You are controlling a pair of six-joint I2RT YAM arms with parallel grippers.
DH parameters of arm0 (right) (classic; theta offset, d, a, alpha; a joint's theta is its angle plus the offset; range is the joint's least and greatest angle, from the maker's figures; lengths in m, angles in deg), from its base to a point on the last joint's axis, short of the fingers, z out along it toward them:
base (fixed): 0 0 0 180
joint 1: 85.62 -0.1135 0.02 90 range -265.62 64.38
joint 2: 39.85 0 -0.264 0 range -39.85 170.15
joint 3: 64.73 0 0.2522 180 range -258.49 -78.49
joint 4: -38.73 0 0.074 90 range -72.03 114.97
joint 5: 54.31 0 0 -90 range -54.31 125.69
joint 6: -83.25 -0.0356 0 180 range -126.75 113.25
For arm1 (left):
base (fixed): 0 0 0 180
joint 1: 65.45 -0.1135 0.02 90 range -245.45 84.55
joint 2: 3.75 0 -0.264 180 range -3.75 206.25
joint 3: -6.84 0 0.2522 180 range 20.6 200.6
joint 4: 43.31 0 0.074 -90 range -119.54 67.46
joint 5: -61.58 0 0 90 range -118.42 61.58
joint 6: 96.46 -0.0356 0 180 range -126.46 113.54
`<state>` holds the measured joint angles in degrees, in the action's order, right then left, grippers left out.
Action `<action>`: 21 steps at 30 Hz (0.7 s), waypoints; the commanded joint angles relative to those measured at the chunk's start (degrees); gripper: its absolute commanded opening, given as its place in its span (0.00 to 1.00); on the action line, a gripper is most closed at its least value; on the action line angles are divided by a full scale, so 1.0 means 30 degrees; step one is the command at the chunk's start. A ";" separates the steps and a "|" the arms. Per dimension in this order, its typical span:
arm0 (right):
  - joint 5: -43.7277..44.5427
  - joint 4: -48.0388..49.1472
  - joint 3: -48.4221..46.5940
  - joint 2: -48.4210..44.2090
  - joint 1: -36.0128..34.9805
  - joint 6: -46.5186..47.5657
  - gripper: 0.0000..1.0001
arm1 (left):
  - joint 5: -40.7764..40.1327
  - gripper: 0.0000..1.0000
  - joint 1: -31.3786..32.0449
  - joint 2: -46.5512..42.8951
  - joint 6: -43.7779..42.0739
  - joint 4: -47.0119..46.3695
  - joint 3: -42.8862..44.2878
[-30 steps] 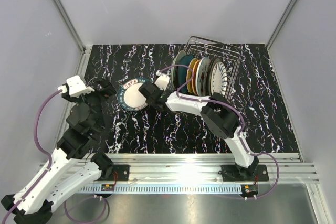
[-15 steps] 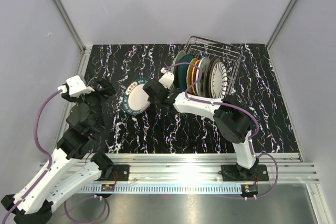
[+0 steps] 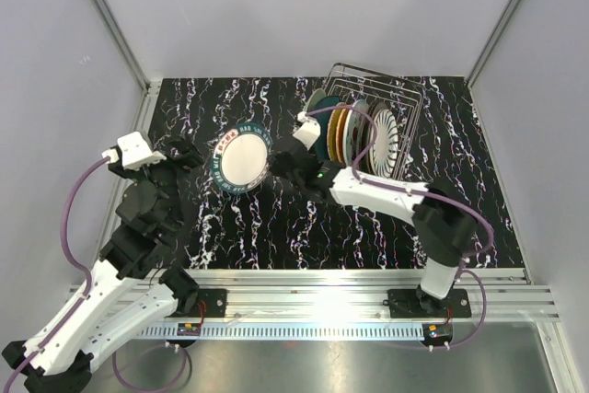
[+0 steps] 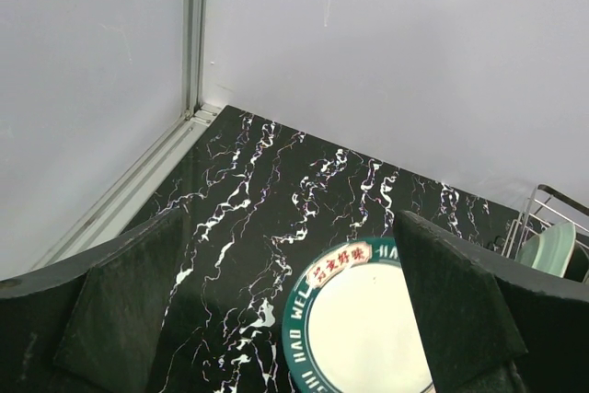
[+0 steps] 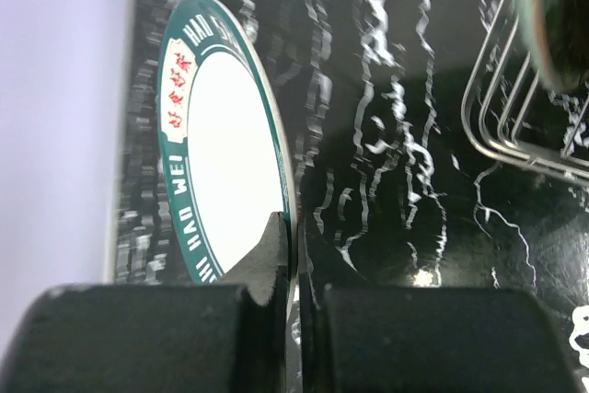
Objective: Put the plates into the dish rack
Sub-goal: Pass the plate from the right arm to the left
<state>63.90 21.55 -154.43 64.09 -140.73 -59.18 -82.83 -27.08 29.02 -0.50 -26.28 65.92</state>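
Plate (image 3: 244, 159) with a white centre and a dark teal lettered rim sits pinched at its rim in the right gripper (image 3: 276, 165). In the right wrist view the 2 fingers (image 5: 267, 260) close on that thin edge (image 5: 225, 181) from either side, near the plate's 3 o'clock point as seen from above. The plate is tilted up steeply. Whether its lower rim touches the counter (image 3: 276, 227) I cannot tell.

The dish rack (image 3: 405, 98) stands at 3 o'clock from the held plate, toward the far right of the counter, with a row of plates (image 3: 354, 135) upright in its slots. Its wire corner (image 5: 502, 126) shows at the right wrist camera's 2 o'clock, apart from the held plate, with a strip of marbled counter between them.

The left gripper (image 3: 179, 156) hangs at 9 o'clock from the plate, near it but apart, its fingers spread wide and holding nothing. From its wrist camera the plate (image 4: 368, 329) lies between the 2 fingers (image 4: 120, 310). Open counter runs from the plate toward 6 o'clock and 12 o'clock, up to the far wall.
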 commanded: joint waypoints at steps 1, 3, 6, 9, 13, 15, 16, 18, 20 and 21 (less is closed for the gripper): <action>-0.0963 0.4039 0.1140 -0.3206 0.0820 0.0688 0.00 | 0.1372 0.99 0.0100 0.0236 -0.0344 -0.0973 -0.0136; -0.1868 0.4566 0.2425 -0.4724 0.1520 0.0950 0.00 | 0.3476 0.99 0.0071 0.0441 -0.0259 -0.0681 0.0155; -0.3421 0.5269 0.4274 -0.6956 0.2575 0.1914 0.00 | 0.5732 0.99 0.0071 0.0794 -0.0052 0.0082 0.0625; -0.5349 0.5476 0.6057 -0.9642 0.3281 0.3812 0.00 | 0.8951 0.99 0.0071 0.0298 -0.0051 -0.0092 0.0539; -0.6033 0.4805 0.8260 -1.3838 0.4072 0.6220 0.00 | 1.2242 0.99 0.0042 0.0293 -0.0169 -0.0124 0.0596; -0.5565 0.3868 0.9198 -1.6183 0.4249 0.7247 0.00 | 1.4140 0.99 0.0042 0.0733 0.0180 0.0111 0.0888; -0.5448 0.3575 0.9491 -1.6944 0.4424 0.7569 0.00 | 1.4849 0.99 0.0042 0.1228 0.0241 0.0199 0.1034; -0.5213 0.3192 1.0341 -1.8879 0.4542 0.8273 0.00 | 1.6457 0.99 0.0042 0.2019 0.0590 0.0403 0.1211; -0.4893 0.2899 1.1071 -2.0283 0.4631 0.8654 0.00 | 1.8039 0.99 0.0042 0.2433 0.0912 0.0435 0.1446; -0.4861 0.2811 1.1279 -2.0668 0.4631 0.8772 0.00 | 1.8891 0.99 0.0042 0.2725 0.0973 0.0376 0.1475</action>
<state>48.55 28.34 -122.30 5.62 -127.42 -36.95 -38.81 -27.10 35.05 0.57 -24.77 68.02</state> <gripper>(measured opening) 0.030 0.987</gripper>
